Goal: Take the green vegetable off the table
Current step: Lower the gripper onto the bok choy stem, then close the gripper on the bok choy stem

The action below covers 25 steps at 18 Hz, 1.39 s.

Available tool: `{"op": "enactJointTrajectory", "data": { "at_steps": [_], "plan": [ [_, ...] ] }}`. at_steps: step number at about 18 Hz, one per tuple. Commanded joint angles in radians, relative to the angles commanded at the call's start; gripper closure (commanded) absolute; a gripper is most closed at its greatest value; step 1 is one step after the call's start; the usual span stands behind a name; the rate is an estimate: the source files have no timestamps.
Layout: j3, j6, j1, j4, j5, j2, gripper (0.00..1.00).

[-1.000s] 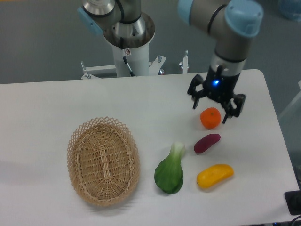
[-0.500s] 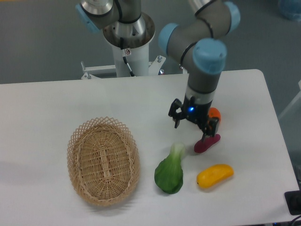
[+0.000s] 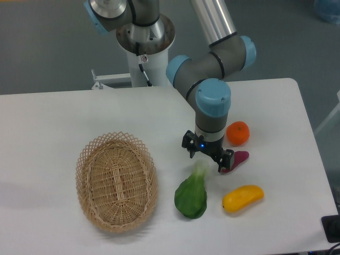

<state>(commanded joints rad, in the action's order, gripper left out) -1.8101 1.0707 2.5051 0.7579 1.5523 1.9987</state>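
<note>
Jaws spread, holding nothing | gripper above green vegetable stem | writing: none legible

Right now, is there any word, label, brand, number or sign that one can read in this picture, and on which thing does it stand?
None can be read.
Small sticker on the white robot pedestal: too small and blurred to read.
The gripper shows only a blue light, no text.
The green vegetable, wicker basket, orange, purple piece and yellow piece bear no markings.
</note>
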Motion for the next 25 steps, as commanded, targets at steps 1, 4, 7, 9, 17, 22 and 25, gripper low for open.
{"op": "enactJointTrajectory", "data": {
  "at_steps": [1,4,7,9,17,22,25],
  "plan": [
    [-0.008,0.002,-0.011,-0.005,0.011,0.003,0.0],
    [-0.015,0.0,-0.017,-0.011,0.02,0.014,0.0],
    [-0.025,0.0,-0.018,-0.014,0.02,0.017,0.0],
    [-0.026,0.0,-0.02,-0.025,0.02,0.018,0.0],
    [-0.031,0.005,-0.034,-0.086,0.071,0.035,0.34],
    [-0.028,0.014,-0.034,-0.088,0.072,0.035,0.56],
    [-0.023,0.015,-0.034,-0.088,0.072,0.032,0.64]
  ]
}}
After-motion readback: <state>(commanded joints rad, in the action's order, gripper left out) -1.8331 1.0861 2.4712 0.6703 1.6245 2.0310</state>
